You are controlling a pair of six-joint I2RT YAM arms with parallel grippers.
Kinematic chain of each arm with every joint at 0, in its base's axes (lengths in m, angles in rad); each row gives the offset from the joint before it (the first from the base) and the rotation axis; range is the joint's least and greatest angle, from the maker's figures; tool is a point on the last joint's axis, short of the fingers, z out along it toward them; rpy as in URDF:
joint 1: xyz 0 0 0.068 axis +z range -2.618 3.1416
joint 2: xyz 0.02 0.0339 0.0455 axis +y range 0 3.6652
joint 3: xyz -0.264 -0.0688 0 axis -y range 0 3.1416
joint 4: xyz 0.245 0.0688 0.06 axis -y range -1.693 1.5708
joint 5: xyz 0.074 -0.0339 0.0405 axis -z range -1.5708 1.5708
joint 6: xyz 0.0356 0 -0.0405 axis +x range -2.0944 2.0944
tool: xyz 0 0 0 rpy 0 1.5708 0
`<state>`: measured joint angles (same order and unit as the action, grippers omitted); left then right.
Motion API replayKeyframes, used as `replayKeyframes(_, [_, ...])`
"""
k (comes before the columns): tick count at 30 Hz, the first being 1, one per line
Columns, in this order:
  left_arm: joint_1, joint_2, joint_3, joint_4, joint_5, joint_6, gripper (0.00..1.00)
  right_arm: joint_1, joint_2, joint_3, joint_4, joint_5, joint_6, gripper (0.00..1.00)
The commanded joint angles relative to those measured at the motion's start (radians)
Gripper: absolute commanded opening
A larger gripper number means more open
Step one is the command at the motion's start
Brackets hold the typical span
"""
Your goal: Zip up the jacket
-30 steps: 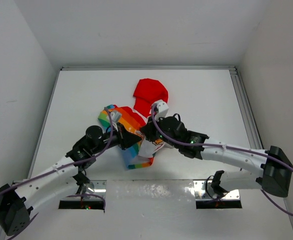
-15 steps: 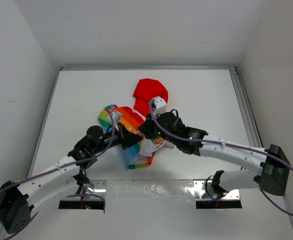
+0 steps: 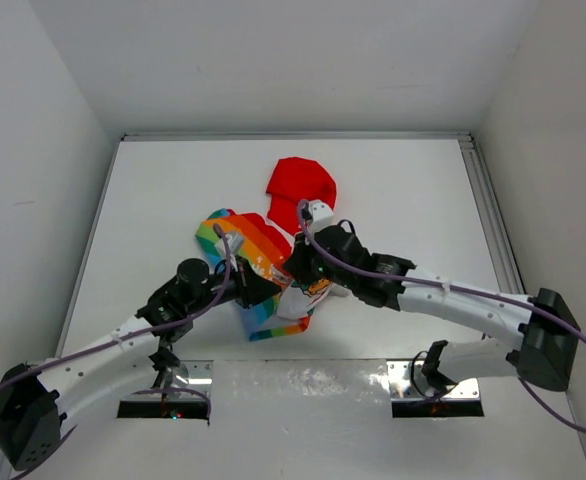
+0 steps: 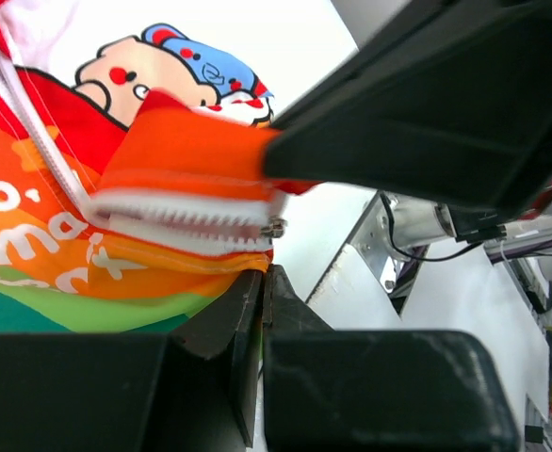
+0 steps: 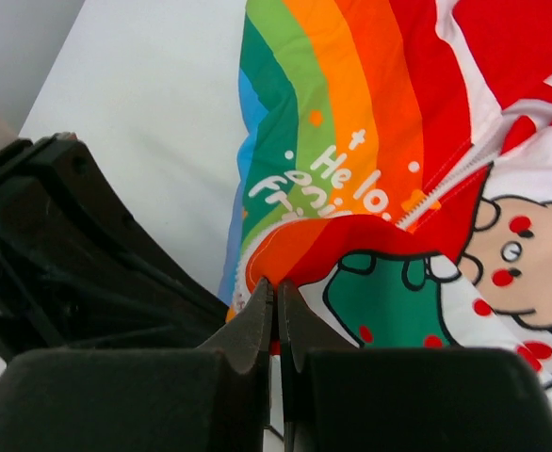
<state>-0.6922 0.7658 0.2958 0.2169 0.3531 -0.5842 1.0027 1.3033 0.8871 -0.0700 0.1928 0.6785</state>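
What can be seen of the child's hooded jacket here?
The small fabric hooded jacket lies crumpled in the middle of the white table. Its red hood points away from the arms. Rainbow stripes cover one side, and the white front carries a cartoon print. White zipper teeth run along a red-orange edge that looks open near the hem. The left gripper and right gripper each have fingers shut on a fold of the hem.

Top view: high behind left tool (image 3: 268,289), right tool (image 3: 295,270), looking down on white desk (image 3: 153,190). Wrist views: close behind own tool, sharing rainbow-striped fabric jacket (image 5: 351,160).
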Motion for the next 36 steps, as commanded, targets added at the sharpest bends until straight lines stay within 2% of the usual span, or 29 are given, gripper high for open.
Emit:
replayKeyframes(1, [-0.015,0.003,-0.026,-0.007,0.086,-0.019,0.00,-0.018,-0.090,-0.013,0.032,0.062,0.023,0.00])
replayKeyframes(10, [-0.015,0.007,-0.057,0.058,0.127,-0.057,0.00,-0.016,-0.137,-0.034,-0.016,0.013,0.036,0.00])
replayKeyframes(11, [-0.015,0.022,-0.050,0.061,0.136,-0.057,0.00,-0.016,-0.141,-0.031,-0.019,0.010,0.035,0.15])
replayKeyframes(14, [-0.015,0.033,-0.070,0.096,0.170,-0.077,0.00,-0.016,-0.160,-0.002,-0.082,-0.015,0.012,0.39])
replayKeyframes(15, [-0.015,0.033,-0.072,0.098,0.172,-0.083,0.00,-0.016,-0.170,-0.004,-0.105,-0.026,0.004,0.50])
replayKeyframes(17, [-0.015,0.041,-0.060,0.081,0.178,-0.078,0.00,-0.016,-0.217,-0.014,-0.132,-0.055,-0.005,0.55])
replayKeyframes(20, [-0.015,0.041,-0.061,0.087,0.184,-0.082,0.00,-0.016,-0.280,-0.059,-0.134,-0.142,0.001,0.56])
replayKeyframes(21, [-0.015,0.043,-0.060,0.088,0.187,-0.086,0.00,-0.016,-0.291,-0.074,-0.119,-0.230,0.006,0.50])
replayKeyframes(22, [-0.015,0.055,-0.055,0.085,0.194,-0.086,0.00,-0.016,-0.303,-0.115,-0.102,-0.283,0.015,0.40])
replayKeyframes(23, [-0.015,0.062,-0.041,0.082,0.201,-0.083,0.00,-0.015,-0.324,-0.138,-0.074,-0.332,0.030,0.25])
replayKeyframes(24, [-0.015,0.067,-0.037,0.085,0.216,-0.086,0.00,-0.013,-0.334,-0.167,-0.001,-0.421,0.038,0.00])
replayKeyframes(30, [-0.015,0.086,-0.041,0.133,0.263,-0.120,0.00,-0.009,-0.337,-0.328,0.159,-0.463,0.053,0.00])
replayKeyframes(31, [-0.015,0.076,-0.050,0.144,0.267,-0.130,0.00,-0.009,-0.337,-0.342,0.197,-0.464,0.059,0.10])
replayKeyframes(36, [-0.015,0.052,-0.049,0.134,0.279,-0.143,0.00,-0.009,-0.323,-0.421,0.256,-0.464,0.061,0.32])
